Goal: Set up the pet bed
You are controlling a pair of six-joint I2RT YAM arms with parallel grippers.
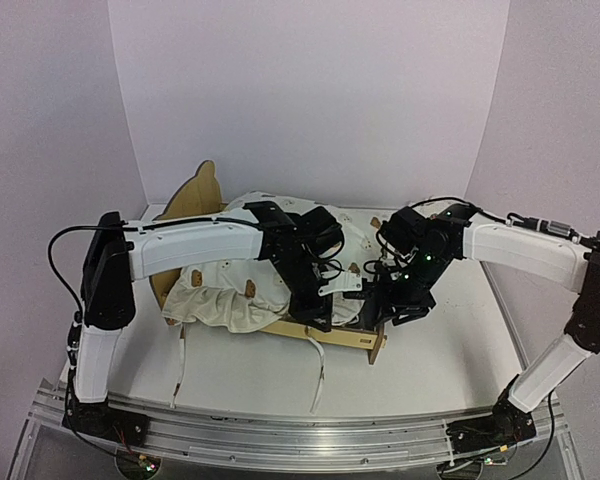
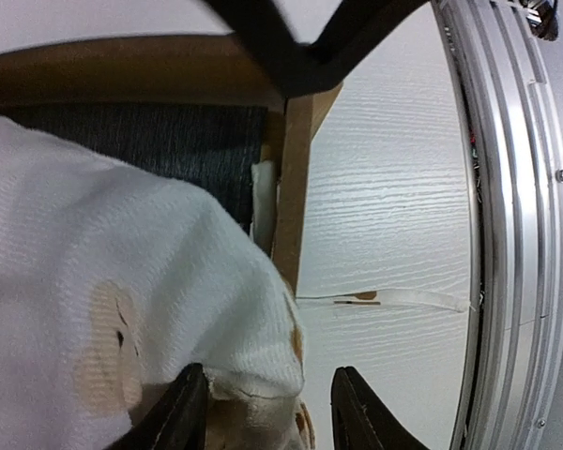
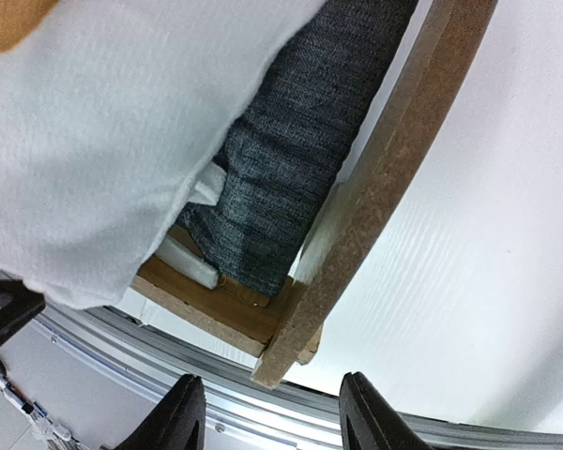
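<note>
Mid-table, between both arms: pet bed [image 1: 340, 338], light-wood frame, curved headboard [image 1: 195, 190] at far-left end, long near rail facing the arm bases. Draped over it and spilling over the near rail toward its left end: cream bear-print cushion [image 1: 230, 295], tie strings [image 1: 318, 380] trailing onto the white table [image 1: 450, 350]. Sits directly under both grippers. Left gripper [image 2: 267, 417] just above the near rail, jaws parted, cushion's edge between the fingers [image 2: 183, 417], cloth against one finger, gap to the other, so not clamped. Right gripper [image 3: 272, 417] just off the frame's right near corner, jaws apart, nothing between, touching nothing. Grey felt base [image 3: 291, 169] exposed beside the cushion there.
</note>
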